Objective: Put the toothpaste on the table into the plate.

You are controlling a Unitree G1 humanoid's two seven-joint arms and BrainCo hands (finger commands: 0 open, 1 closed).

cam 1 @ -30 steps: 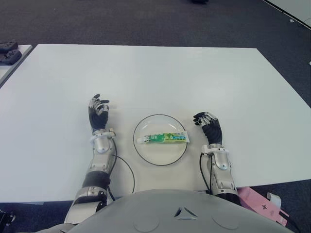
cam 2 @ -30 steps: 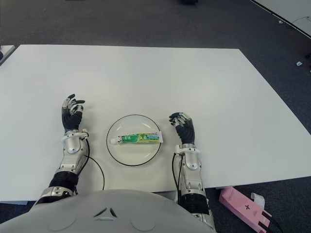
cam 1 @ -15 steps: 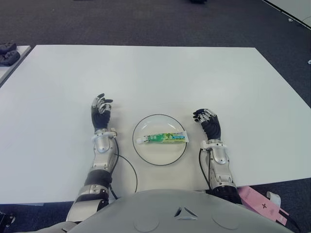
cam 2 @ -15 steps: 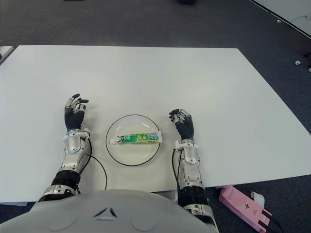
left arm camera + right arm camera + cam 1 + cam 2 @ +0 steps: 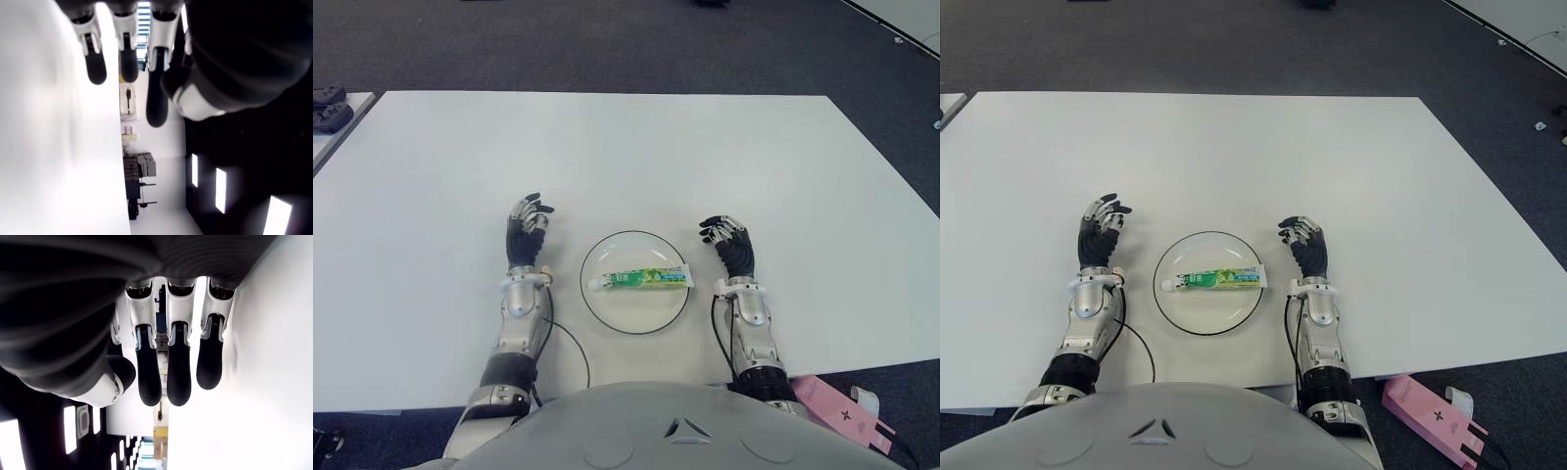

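Both robot hands flank the plate [image 5: 634,323] in the lower middle of the eye views. The left robot hand [image 5: 526,233] shows left of the plate, fingers loosely extended and holding nothing; its wrist view shows relaxed dark fingertips [image 5: 97,68] beside the white table [image 5: 607,157], with nothing between them. The right robot hand [image 5: 729,250] shows just right of the plate's rim, likewise open and empty, its fingertips [image 5: 148,382] hanging slack in its own wrist view. Whether either hand touches the table surface is hard to judge from these angles.

The toothpaste [image 5: 639,279] lies flat inside the plate, across its middle, cap end toward the left of the frame and the wide end reaching the plate's right rim. A pink box [image 5: 1427,418] shows at the lower right corner, off the table's near edge.
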